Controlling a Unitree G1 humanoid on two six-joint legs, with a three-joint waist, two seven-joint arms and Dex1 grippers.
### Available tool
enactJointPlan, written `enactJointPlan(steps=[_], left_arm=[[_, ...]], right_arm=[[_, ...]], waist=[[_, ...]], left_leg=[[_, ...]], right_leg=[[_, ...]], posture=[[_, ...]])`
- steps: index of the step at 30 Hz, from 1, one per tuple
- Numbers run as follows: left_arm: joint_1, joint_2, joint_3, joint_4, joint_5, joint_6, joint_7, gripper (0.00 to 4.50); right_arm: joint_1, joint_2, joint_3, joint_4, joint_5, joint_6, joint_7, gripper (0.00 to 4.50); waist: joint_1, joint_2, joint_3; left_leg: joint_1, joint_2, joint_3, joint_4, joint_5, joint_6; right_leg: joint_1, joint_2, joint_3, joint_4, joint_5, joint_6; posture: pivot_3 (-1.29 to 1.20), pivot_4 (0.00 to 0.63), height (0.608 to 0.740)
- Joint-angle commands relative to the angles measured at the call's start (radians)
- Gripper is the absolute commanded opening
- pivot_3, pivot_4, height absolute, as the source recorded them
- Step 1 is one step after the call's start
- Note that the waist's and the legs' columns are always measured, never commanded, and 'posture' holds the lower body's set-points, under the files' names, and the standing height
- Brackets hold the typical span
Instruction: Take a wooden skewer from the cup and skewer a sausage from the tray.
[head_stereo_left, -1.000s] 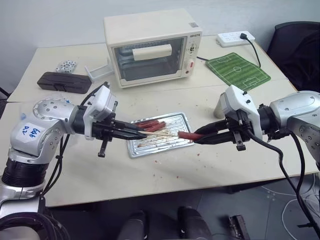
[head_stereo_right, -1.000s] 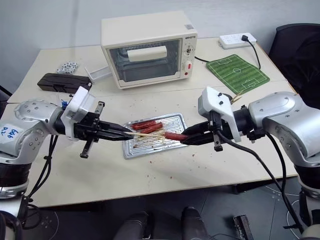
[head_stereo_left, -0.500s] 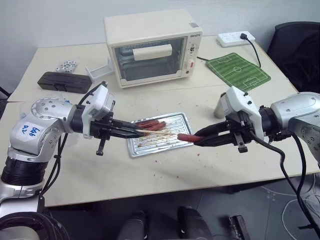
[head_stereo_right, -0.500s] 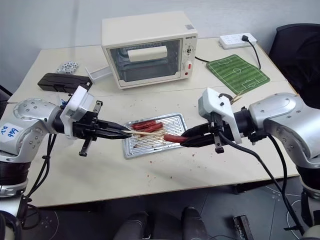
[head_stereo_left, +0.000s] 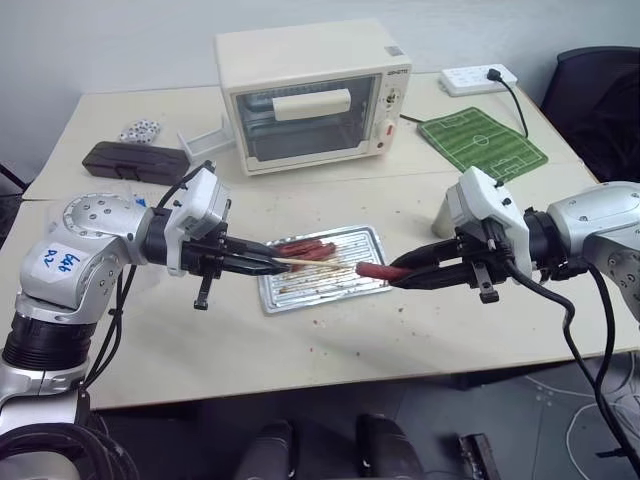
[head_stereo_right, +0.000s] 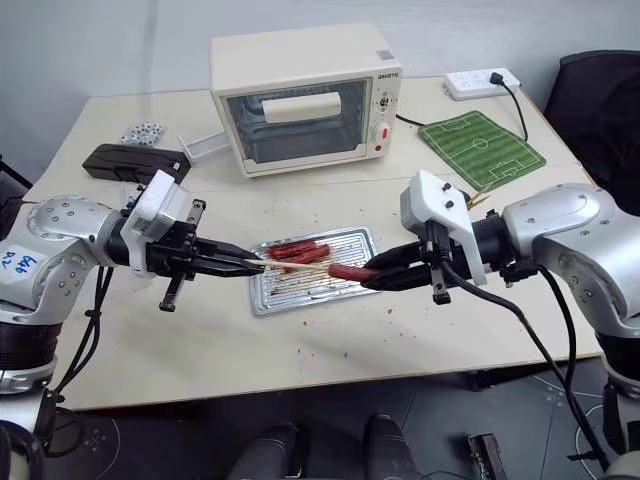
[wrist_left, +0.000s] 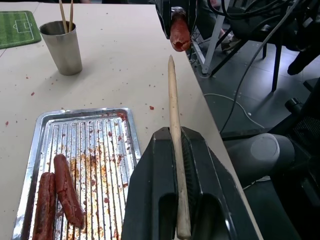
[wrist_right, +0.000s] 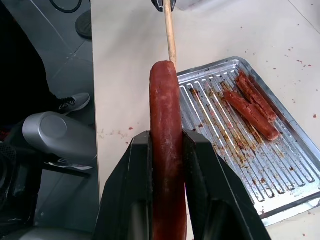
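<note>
My left gripper (head_stereo_left: 268, 266) is shut on the wooden skewer (head_stereo_left: 315, 266), which points level toward my right gripper (head_stereo_left: 402, 277). That gripper is shut on a reddish-brown sausage (head_stereo_left: 372, 270), whose free end faces the skewer. In the left wrist view, the skewer (wrist_left: 173, 100) tip stops just short of the sausage (wrist_left: 179, 35) end. Both hover over the right end of the silver tray (head_stereo_left: 348, 244), where a few more sausages (head_stereo_left: 305, 248) lie at its left end. The cup (wrist_left: 61, 47) with more skewers stands on the table beyond the tray.
A cream toaster oven (head_stereo_left: 310, 95) stands at the back, with a clear plastic box (head_stereo_left: 205, 140) and a dark case (head_stereo_left: 130, 162) to its left. A green football-pitch mat (head_stereo_left: 483, 140) and a power strip (head_stereo_left: 478, 77) lie back right. Crumbs dot the table near its front edge.
The whole view has shifted slightly. Both grippers keep their places and their holds, with skewer and sausage facing each other as before.
</note>
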Motion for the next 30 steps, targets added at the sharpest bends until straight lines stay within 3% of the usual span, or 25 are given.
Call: enactJointPlan(steps=[1, 30], left_arm=[[-0.030, 0.002, 0.016, -0.012, -0.007, -0.008, -0.005, 0.00], [-0.061, -0.040, -0.024, 0.005, 0.012, -0.016, -0.021, 0.00]], right_arm=[[0.002, -0.012, -0.012, -0.014, -0.006, -0.021, 0.002, 0.82], [-0.069, 0.048, 0.025, -0.036, 0.022, 0.011, -0.017, 0.82]], waist=[[0.000, 0.000, 0.000], [0.000, 0.000, 0.000]], left_leg=[[0.000, 0.000, 0.000, 0.000, 0.000, 0.000], [0.000, 0.000, 0.000, 0.002, 0.000, 0.000]], right_leg=[[0.000, 0.000, 0.000, 0.000, 0.000, 0.000], [0.000, 0.000, 0.000, 0.005, 0.000, 0.000]], posture=[[0.00, 0.150, 0.740], [0.00, 0.150, 0.740]])
